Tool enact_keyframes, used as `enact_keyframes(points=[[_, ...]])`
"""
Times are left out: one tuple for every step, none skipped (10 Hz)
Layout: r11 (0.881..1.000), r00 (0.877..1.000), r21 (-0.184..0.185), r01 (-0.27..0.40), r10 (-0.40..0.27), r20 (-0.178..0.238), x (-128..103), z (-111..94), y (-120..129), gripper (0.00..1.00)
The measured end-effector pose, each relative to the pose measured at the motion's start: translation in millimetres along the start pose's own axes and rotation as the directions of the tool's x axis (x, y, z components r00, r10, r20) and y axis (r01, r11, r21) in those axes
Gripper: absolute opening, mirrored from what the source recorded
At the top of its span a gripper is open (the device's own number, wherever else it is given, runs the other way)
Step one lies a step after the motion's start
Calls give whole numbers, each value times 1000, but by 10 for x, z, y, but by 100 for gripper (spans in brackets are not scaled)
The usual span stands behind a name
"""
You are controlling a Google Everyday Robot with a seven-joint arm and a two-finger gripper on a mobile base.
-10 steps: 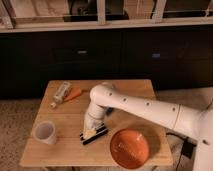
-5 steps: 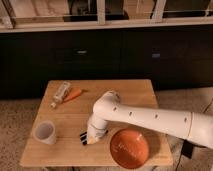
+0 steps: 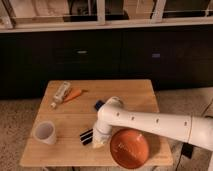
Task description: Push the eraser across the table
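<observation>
On the front half of the table (image 3: 131,95), the eraser (image 3: 86,136) lies flat on the light planks, angled, its two pale stripes showing. The gripper (image 3: 99,142) is just above the tabletop right against the eraser's right end, at the tip of the white arm (image 3: 155,122) that reaches in from the right. Whether the claw is clenched or released cannot be told, since the wrist covers it.

Just right of the gripper sits the orange plate (image 3: 131,148), near the front edge. A pale cup (image 3: 45,132) stands upright at the front left, apart from the eraser. Toward the back left lie a clear bottle (image 3: 61,93) on its side and, touching it, a carrot (image 3: 74,95); any print on the bottle is too small to read. A small blue object (image 3: 98,105) shows just left of the arm's elbow.

Compared with a second ago, the eraser lies where it was, and the gripper has come down beside it. The elbow has shifted right, uncovering the blue object. Cup, plate, bottle and carrot are unmoved.
</observation>
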Motion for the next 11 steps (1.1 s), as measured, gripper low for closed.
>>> enact_keyframes(points=[[1000,1000,-6,-5,5,1,56,63,-11,9],[1000,1000,-11,-8,8,2,93,116,-28,9],[1000,1000,-16,-9,9,4,114,152,-53,9],[1000,1000,-18,-7,7,6,119,166,-66,9],[1000,1000,-20,-6,6,6,121,181,-77,9],[1000,1000,-23,-4,4,7,112,187,-105,9],[1000,1000,-26,0,0,4,102,192,-132,9],[1000,1000,-28,4,-4,4,89,201,-154,9],[999,1000,-32,9,-9,3,81,213,-176,9],[999,1000,-38,11,-11,-2,89,226,-182,9],[999,1000,-40,14,-14,-9,81,238,-199,9]])
